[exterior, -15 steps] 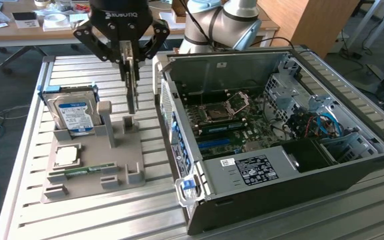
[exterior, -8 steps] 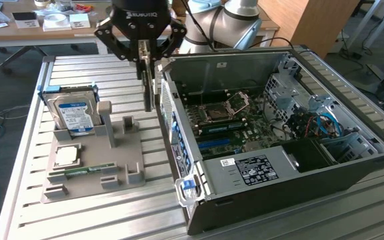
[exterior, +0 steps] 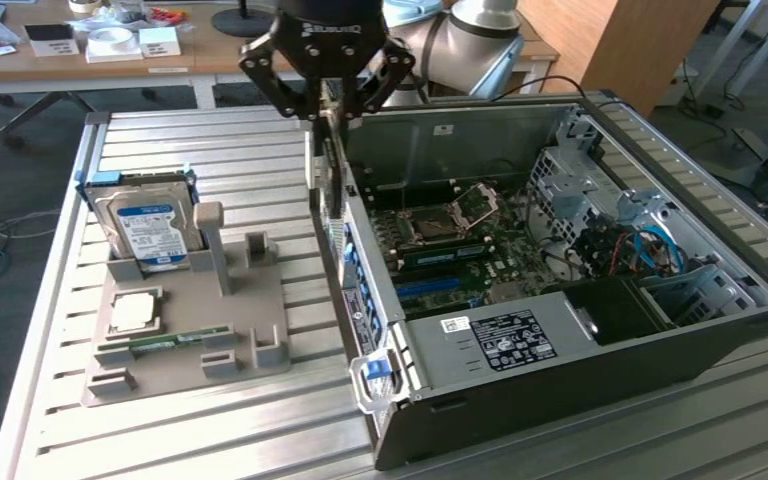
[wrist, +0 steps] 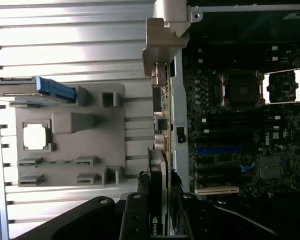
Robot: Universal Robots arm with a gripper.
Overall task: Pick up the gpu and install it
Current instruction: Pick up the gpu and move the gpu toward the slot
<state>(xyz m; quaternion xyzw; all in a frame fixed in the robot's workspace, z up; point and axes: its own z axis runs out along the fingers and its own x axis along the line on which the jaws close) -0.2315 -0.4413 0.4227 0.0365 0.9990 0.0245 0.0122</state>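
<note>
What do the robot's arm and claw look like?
The claw is black, with jointed link fingers and small white lettering on its body. The arm is rounded and silver-grey.

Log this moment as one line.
gripper: shut on gpu | gpu: held upright at open computer case edge | install: not yet seated

The gpu [exterior: 325, 165] hangs upright and edge-on, a thin dark card with a pale metal bracket at its far end. The gripper [exterior: 327, 108] clamps its top, just above the open computer case's [exterior: 704, 340] wall on the exterior view's left.
</note>
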